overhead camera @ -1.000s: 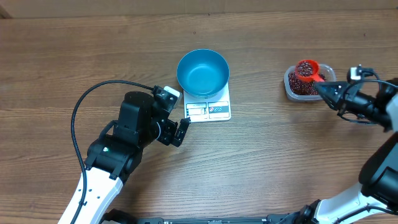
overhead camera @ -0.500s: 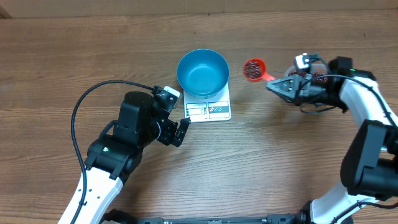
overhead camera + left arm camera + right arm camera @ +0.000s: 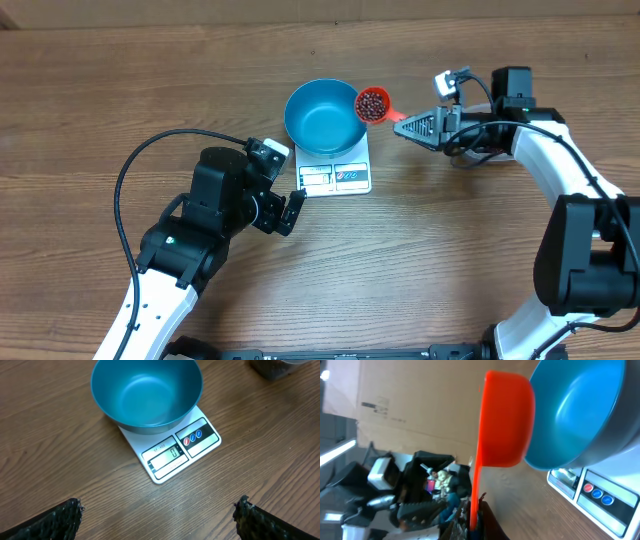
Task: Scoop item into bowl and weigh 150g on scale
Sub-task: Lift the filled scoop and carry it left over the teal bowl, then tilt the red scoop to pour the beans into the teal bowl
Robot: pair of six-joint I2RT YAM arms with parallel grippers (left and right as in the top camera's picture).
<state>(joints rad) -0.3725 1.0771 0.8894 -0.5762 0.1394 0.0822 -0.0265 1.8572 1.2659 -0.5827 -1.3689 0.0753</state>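
Right hand (image 3: 410, 125), clamped on the red scoop (image 3: 391, 114), has swung its load of beans (image 3: 373, 103) across to the blue bowl's (image 3: 320, 125) right rim; the bowl sits empty on the scale (image 3: 340, 178), so the first pour looks due.

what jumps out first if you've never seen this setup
The bright blue bowl, empty, sits on the white scale at mid-table. At the bowl's right rim hangs a red scoop full of dark red beans, gripped by its handle in the right tool. The left tool sits open just left of the scale, holding nothing.
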